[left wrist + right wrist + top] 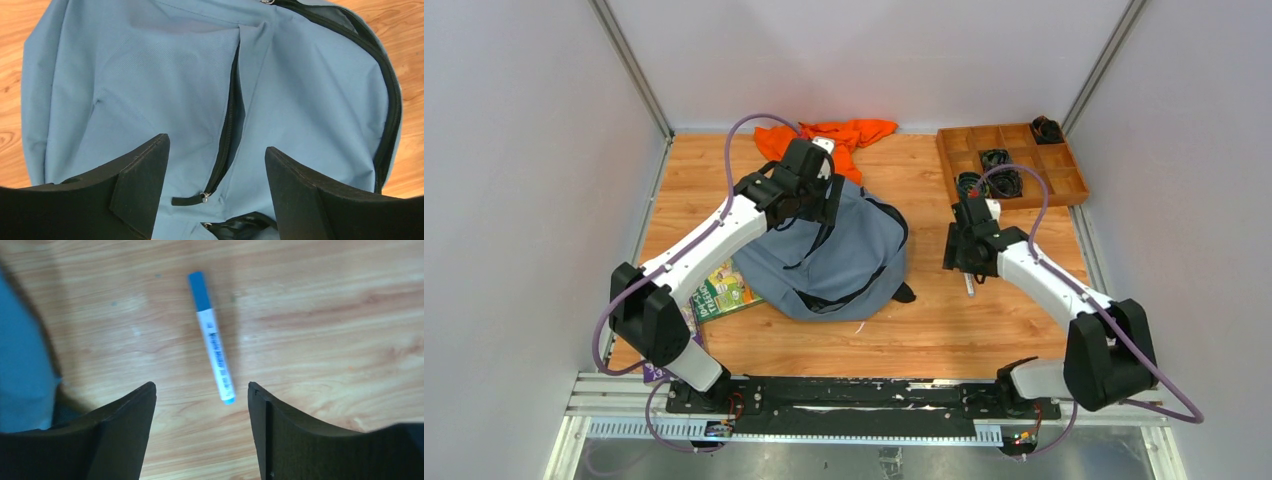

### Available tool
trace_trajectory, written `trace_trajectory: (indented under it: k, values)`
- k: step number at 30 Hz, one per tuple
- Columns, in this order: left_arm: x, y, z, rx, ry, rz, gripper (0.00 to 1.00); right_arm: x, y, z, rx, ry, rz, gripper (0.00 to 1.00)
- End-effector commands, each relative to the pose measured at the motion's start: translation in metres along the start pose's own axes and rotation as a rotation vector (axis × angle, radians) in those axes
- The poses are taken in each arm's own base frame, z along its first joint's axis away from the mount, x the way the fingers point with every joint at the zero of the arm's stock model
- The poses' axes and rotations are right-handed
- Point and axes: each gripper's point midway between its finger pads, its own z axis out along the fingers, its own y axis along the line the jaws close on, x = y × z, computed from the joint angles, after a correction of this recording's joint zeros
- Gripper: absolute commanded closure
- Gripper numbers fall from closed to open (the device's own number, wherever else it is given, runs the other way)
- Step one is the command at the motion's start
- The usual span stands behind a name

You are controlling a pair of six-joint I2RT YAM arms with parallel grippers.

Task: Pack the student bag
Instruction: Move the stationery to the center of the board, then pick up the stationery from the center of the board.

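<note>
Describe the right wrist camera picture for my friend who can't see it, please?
A white marker with a blue cap lies on the wooden table, untouched, just ahead of the open right claw, which holds nothing. A blurry edge of the blue student bag shows at the far left.

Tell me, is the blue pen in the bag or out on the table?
Out. The blue pen lies flat on the wooden table, beside the student bag, under the open right gripper.
</note>
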Motion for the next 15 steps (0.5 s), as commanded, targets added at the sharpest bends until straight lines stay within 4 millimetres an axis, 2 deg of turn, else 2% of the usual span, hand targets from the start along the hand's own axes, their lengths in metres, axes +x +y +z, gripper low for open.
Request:
trace_trajectory:
  k: [1, 3, 5, 11, 15]
  values:
    - [-0.002, 0.010, -0.002, -0.043, -0.014, 0.017, 0.22, 0.008, -0.039, 0.005, 0.107, 0.080, 0.049, 0.25]
    - [-0.003, 0.010, -0.002, -0.041, -0.016, 0.018, 0.22, 0.014, -0.045, 0.012, 0.101, 0.118, 0.084, 0.22]
    - [-0.004, 0.010, -0.001, -0.039, -0.018, 0.017, 0.23, 0.019, -0.044, 0.021, 0.061, 0.158, 0.106, 0.22]
    - [-0.006, 0.012, -0.001, -0.035, -0.020, 0.004, 0.23, 0.034, -0.014, 0.034, -0.114, 0.266, 0.086, 0.22]
    - [-0.002, 0.012, 0.002, -0.001, -0.001, -0.026, 0.23, 0.043, -0.021, 0.049, -0.063, 0.306, 0.081, 0.26]
